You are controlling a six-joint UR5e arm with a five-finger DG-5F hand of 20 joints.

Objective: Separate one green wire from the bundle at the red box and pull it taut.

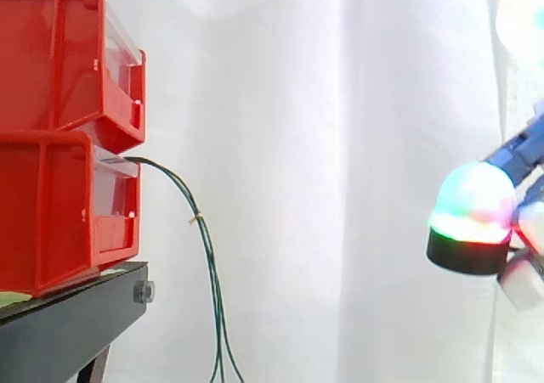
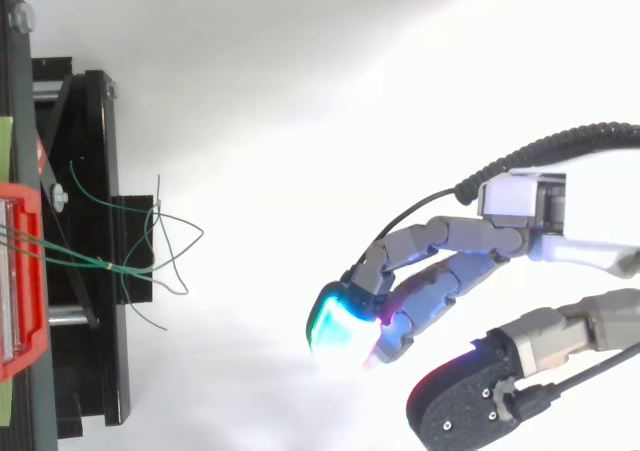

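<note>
Green wires leave the front of the red box as one tied bundle and hang almost straight down just off it, their loose ends splayed. We find the hand well out from that same front, level with the box. Its pads face the box, its fingers are loosely bent and it holds nothing, so we judge the reach runs straight boxward.
</note>
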